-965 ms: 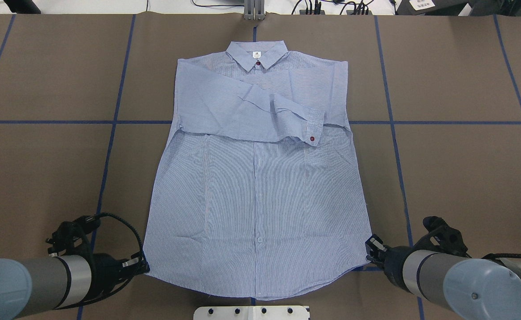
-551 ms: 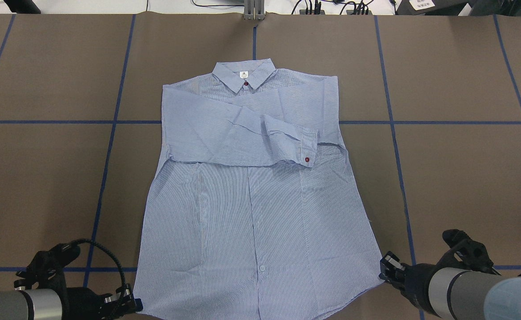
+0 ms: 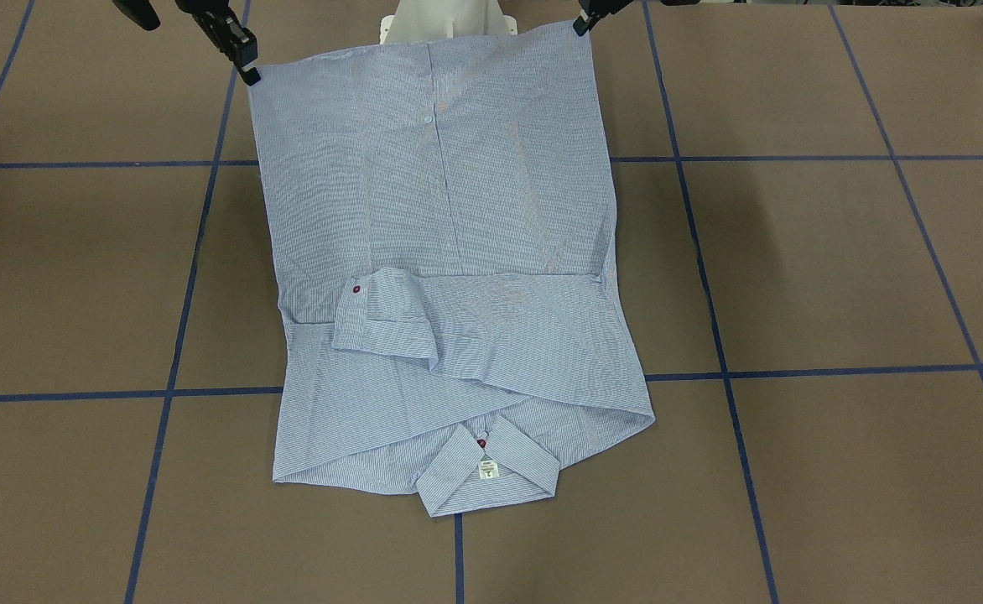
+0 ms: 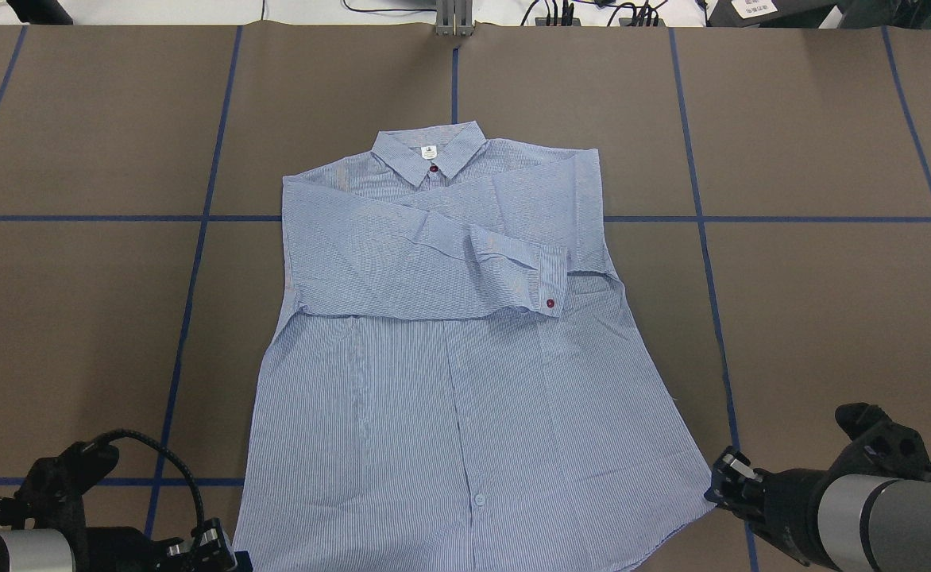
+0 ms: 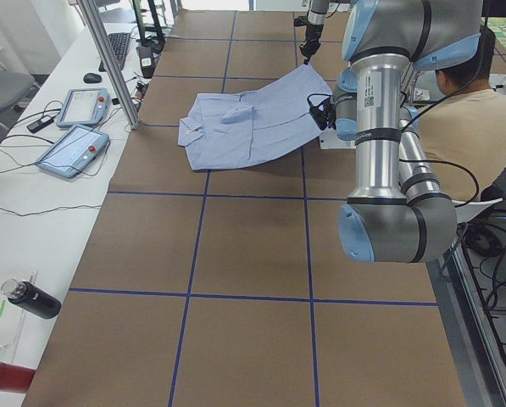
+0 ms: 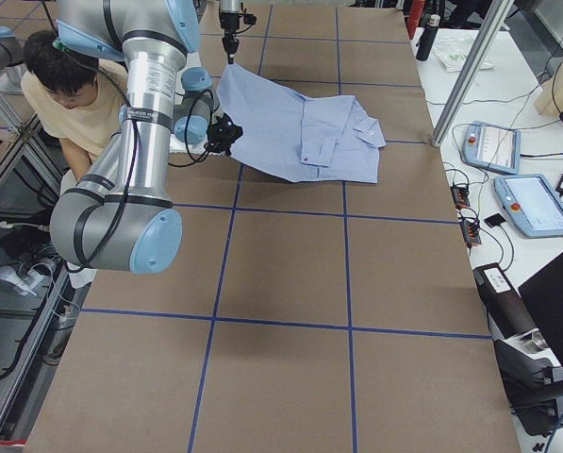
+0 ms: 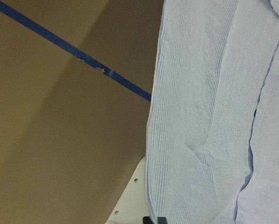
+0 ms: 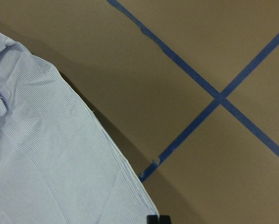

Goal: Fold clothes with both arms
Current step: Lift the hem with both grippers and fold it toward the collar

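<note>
Shirt (image 4: 450,381) lies front up on your table (image 4: 831,302), collar at the far end, sleeves folded across the chest. Left gripper (image 4: 225,550) pinches one hem corner, right gripper (image 4: 716,479) the other. You see both corners raised off the surface.

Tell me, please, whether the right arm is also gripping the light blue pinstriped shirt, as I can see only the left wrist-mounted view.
Observer: Yes, the right gripper has its fingers pinched on one hem corner of the light blue pinstriped shirt, and the left gripper pinches the other corner.
Operator: Thank you. Is the cloth lifted off the brown table at all?
Observer: Only at the robot's end. The hem hangs raised between the two grippers, while the collar end lies flat on the brown table.
</note>
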Tool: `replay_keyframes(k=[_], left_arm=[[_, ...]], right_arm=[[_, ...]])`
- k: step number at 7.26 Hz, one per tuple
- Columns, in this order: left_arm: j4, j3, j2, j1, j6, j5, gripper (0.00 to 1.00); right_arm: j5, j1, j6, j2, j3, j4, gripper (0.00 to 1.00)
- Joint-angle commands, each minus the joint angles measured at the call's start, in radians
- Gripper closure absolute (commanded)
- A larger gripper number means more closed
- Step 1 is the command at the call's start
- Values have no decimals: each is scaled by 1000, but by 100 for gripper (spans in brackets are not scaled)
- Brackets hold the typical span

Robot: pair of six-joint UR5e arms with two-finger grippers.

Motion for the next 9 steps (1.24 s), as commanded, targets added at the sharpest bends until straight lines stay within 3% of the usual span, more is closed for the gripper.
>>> replay_keyframes(k=[1, 3, 4, 6, 7, 9], left_arm=[[2, 22, -11, -125, 8, -1, 100], [2, 45, -14, -183, 11, -1, 100], [0, 47, -22, -227, 11, -1, 100], [0, 47, -23, -317, 11, -5, 100], [2, 60, -34, -366, 11, -5, 100], [0, 179, -126, -430, 18, -4, 100]], right_arm=[[139, 209, 0, 74, -7, -1, 100], [191, 305, 0, 107, -25, -3, 100], [197, 349, 0, 194, -68, -44, 100], [201, 423, 0, 474, -126, -360, 100], [200, 452, -1, 574, -186, -439, 100], [189, 493, -68, 593, -274, -431, 100]])
